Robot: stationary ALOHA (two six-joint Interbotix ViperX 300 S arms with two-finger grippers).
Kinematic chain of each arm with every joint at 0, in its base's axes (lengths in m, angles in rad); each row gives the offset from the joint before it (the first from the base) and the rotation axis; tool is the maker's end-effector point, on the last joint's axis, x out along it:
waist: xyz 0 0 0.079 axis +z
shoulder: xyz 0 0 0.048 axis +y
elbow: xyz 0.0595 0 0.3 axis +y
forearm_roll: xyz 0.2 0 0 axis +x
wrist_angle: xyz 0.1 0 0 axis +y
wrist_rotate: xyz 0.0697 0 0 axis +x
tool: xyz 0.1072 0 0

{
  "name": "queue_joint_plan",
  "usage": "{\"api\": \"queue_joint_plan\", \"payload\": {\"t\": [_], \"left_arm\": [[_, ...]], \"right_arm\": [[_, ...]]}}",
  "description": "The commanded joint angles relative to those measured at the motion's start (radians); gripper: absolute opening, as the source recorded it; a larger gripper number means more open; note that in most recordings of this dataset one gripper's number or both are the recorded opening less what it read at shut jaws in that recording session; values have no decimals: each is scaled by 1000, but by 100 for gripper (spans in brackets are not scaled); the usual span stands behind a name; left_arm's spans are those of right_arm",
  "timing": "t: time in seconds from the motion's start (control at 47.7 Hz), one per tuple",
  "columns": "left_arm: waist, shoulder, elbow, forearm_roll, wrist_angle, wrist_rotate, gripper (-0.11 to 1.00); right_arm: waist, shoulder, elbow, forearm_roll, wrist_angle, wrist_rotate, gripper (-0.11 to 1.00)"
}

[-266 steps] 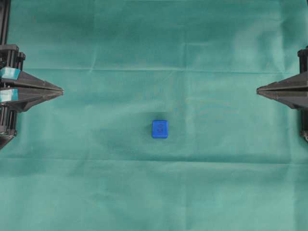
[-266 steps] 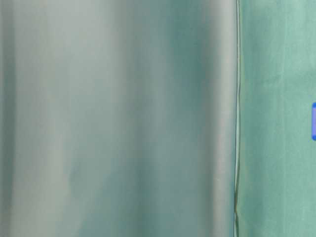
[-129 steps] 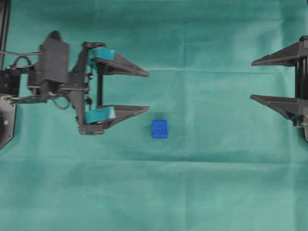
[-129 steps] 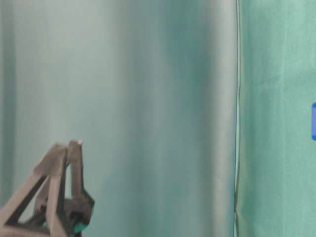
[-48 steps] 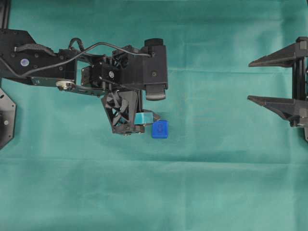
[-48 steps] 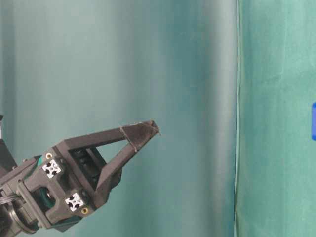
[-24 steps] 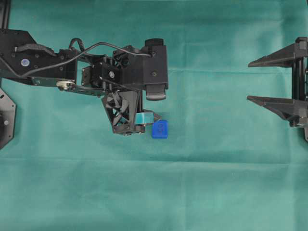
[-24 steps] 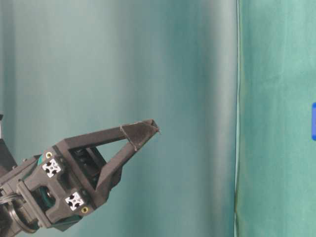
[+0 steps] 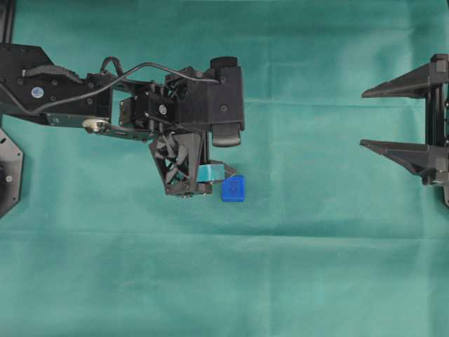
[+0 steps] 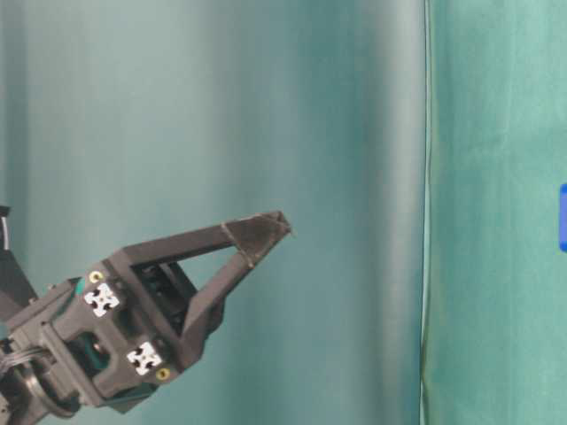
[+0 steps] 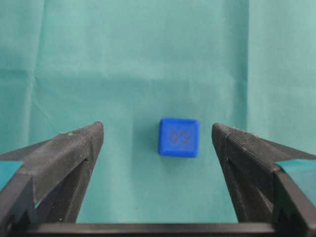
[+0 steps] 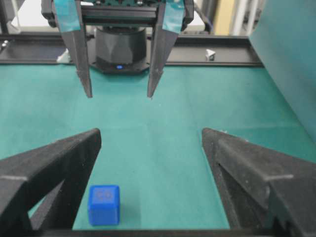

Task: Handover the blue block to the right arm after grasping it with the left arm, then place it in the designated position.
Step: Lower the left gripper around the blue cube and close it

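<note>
Fingers (image 11: 69, 148) of the left gripper (image 11: 158, 136) spread wide above the green cloth (image 9: 316, 267), the blue block (image 11: 178, 137) lying between their tips, untouched. Over on the far side the right gripper (image 9: 365, 118) hangs wide open too, well apart.

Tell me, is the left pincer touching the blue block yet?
Apart. The left wrist view shows the blue block lying between open fingers, green cloth on both sides.
</note>
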Motion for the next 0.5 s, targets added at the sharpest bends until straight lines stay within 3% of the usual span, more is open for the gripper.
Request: {"api": "queue_joint_plan", "payload": {"t": [0.0,0.482], "left_arm": [[0,-3,5,2,-26,2,100],[-6,95,109,2,-213,0,100]], "right_arm": [[-3,8,-17,0,-5,0,95],[-3,17,-17,0,-5,0,95]]}}
